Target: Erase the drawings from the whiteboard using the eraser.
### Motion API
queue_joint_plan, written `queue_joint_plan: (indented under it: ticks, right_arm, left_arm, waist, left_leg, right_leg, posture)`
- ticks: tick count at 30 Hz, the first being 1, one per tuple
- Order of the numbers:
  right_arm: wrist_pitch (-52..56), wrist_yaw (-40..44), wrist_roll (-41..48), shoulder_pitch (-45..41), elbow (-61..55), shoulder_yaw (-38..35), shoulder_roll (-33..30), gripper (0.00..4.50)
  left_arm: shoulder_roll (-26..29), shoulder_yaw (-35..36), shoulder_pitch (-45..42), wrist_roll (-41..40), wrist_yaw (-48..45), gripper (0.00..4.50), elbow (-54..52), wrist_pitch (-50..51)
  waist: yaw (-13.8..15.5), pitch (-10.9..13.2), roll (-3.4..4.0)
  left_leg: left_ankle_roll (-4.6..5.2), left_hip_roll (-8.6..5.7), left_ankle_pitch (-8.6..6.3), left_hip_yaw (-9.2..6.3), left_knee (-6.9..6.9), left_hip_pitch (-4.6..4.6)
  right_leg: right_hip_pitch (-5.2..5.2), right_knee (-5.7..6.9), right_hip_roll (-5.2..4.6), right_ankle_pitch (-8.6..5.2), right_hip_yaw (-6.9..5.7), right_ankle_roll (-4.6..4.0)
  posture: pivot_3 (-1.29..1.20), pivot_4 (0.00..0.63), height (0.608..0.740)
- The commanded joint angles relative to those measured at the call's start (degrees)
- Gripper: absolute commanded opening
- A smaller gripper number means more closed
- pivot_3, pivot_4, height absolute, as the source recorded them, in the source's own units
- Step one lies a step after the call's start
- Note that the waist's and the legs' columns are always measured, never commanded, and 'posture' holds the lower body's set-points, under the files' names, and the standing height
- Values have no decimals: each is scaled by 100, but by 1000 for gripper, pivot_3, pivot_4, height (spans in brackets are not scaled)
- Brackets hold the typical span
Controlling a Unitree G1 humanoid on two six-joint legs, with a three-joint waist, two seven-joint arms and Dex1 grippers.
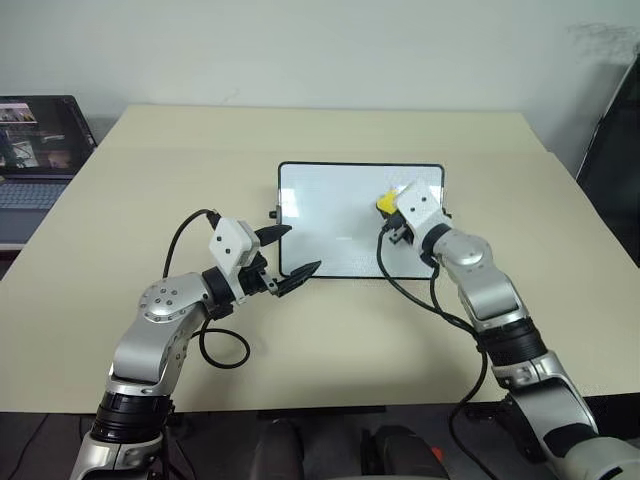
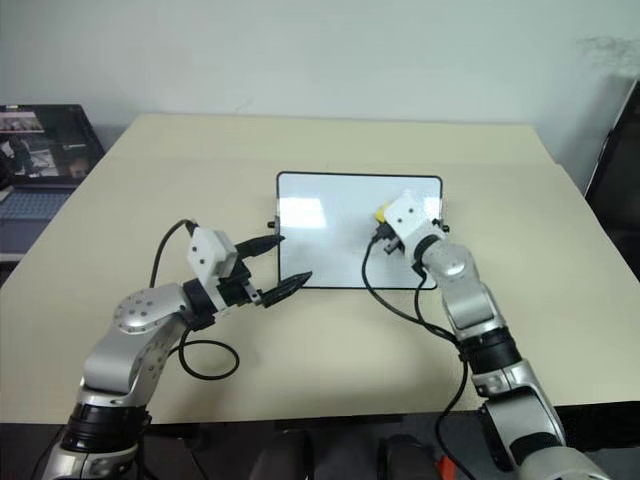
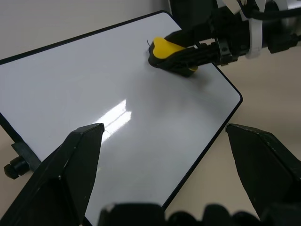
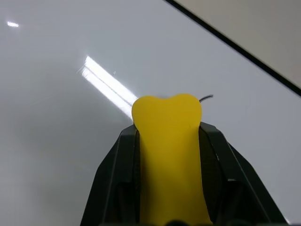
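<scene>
Here, from my head, my right claw is clenched on the yellow eraser, which sits over the right part of the whiteboard; my left claw stands spread wide with nothing in it, at the board's lower left corner. The board stands propped up in the middle of the beige surface, a laptop sits off at the far left, and a pale wall runs behind. Through my left wrist, my two black fingers frame the glossy board, and across it the eraser rests on the white face near the far edge. Through my right wrist, the eraser is pinched between my fingers, and one thin dark stroke of the drawings curls just beside its tip.
</scene>
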Motion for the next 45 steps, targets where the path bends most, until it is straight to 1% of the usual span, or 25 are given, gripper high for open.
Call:
queue_joint_plan:
  ticks: [1,8,13,15,19,21,23,25,28,31,33,36,38,43,45]
  right_arm:
    - [173,-94,-275,469,731,118,-160,1281]
    - [-16,-43,-245,646,481,168,-257,1280]
    - [314,276,-110,662,-426,263,-205,1280]
    - [596,384,49,597,-726,204,-124,1280]
    - [1034,414,201,-76,-1142,-15,11,1280]
    - [1203,426,235,-579,-1065,-128,4,1279]
    - [1211,411,219,-998,-821,-183,-47,1279]
    - [1088,347,181,-1268,-502,-226,-81,1279]
    - [751,154,88,-1662,117,-281,-104,1279]
    - [429,45,53,-1859,699,-272,-108,1279]
    - [210,15,19,-1804,1054,-199,-109,1279]
    - [134,91,-6,-1543,1187,-95,-103,1279]
    - [142,154,-12,-1310,1116,-50,-92,1279]
    - [184,204,-47,-727,840,63,-52,1278]
    - [173,203,-91,-526,789,134,-53,1278]
  left_arm:
    - [-18,-8,-77,-42,-40,4500,-157,-50]
    - [-36,-29,-118,-32,-41,4500,-117,-53]
    - [-49,-18,-101,-23,-35,4500,-90,-82]
    - [-55,-15,-95,-24,-30,4500,-86,-86]
    - [-75,-28,-101,-9,-16,4500,-72,-97]
    - [-84,-25,-115,-3,-18,4500,-52,-111]
    - [-98,-26,-122,2,-27,4500,-45,-119]
    - [-109,-39,-129,8,-38,4500,-40,-124]
    - [-112,-49,-143,13,-50,4500,-33,-131]
    - [-101,-52,-147,15,-56,4500,-37,-140]
    - [-85,-39,-137,11,-61,4500,-48,-144]
    - [-62,-11,-125,4,-58,4500,-63,-141]
    - [-51,5,-103,-3,-54,4500,-90,-136]
    - [-34,16,-77,-8,-48,4500,-122,-130]
    - [-30,10,-88,-9,-50,4500,-113,-130]
  waist:
    - [-2,-19,-9]
    - [-1,-34,-24]
    - [-1,-26,-17]
    - [-22,-23,-15]
    - [-118,12,5]
    - [-121,26,23]
    - [-110,27,25]
    - [-74,27,25]
    - [-22,27,25]
    - [-3,27,25]
    - [5,27,25]
    - [4,25,23]
    - [2,25,22]
    - [-19,18,16]
    - [-36,14,14]
  left_leg:
    - [0,2,0,-4,0,8]
    - [19,15,12,-8,1,10]
    - [21,13,13,-4,-6,-8]
    - [21,12,13,3,-20,-20]
    - [19,1,13,11,-53,-37]
    - [18,-2,14,10,-61,-58]
    - [17,-6,15,10,-62,-123]
    - [12,-8,17,11,-53,-188]
    - [-13,-3,20,13,-72,-202]
    - [-21,-4,15,28,-79,-205]
    - [-18,-4,14,29,-76,-203]
    - [-1,-4,6,25,-69,-196]
    - [0,-3,6,21,-65,-185]
    - [6,-3,10,13,-65,-105]
    - [10,-3,13,11,-64,-93]
  right_leg:
    - [8,-1,0,-1,2,-1]
    - [9,-1,-16,3,12,-2]
    - [-7,-14,-22,9,12,10]
    - [-24,-15,-22,9,16,10]
    - [-29,-24,-17,10,20,10]
    - [-45,-36,-12,11,18,9]
    - [-106,-32,-7,26,17,-8]
    - [-165,-30,6,30,12,-8]
    - [-167,-82,5,30,11,-9]
    - [-170,-95,3,30,19,-8]
    - [-167,-94,1,29,20,-8]
    - [-160,-82,0,30,16,-9]
    - [-143,-78,0,33,10,-6]
    - [-91,-78,0,37,13,-2]
    - [-65,-78,0,35,14,1]
  posture:
    - [0,150,740]
    - [0,150,740]
    - [0,150,740]
    - [0,150,740]
    - [0,150,740]
    - [0,150,740]
    - [0,150,740]
    - [0,150,740]
    - [0,150,740]
    - [0,150,740]
    - [0,150,740]
    - [0,150,740]
    - [0,150,740]
    - [0,150,740]
    - [0,150,740]
